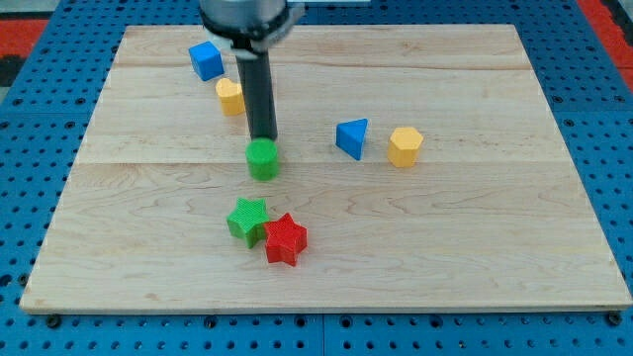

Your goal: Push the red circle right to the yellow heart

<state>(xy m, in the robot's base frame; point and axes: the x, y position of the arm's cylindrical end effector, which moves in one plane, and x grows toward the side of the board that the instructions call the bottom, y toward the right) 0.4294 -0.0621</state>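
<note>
pale wood board [475, 227], blue pegboard [30, 148], dark rod [260, 99].

A straight, dark grey rod descends from a rounded black-and-grey housing, narrowing slightly to its blunt tip [263, 137].

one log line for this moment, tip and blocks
my tip: just above green circle | red star touching green star | no red circle in view

Yellow block [405, 145], perhaps heart-shaped, lies left of centre.
</note>
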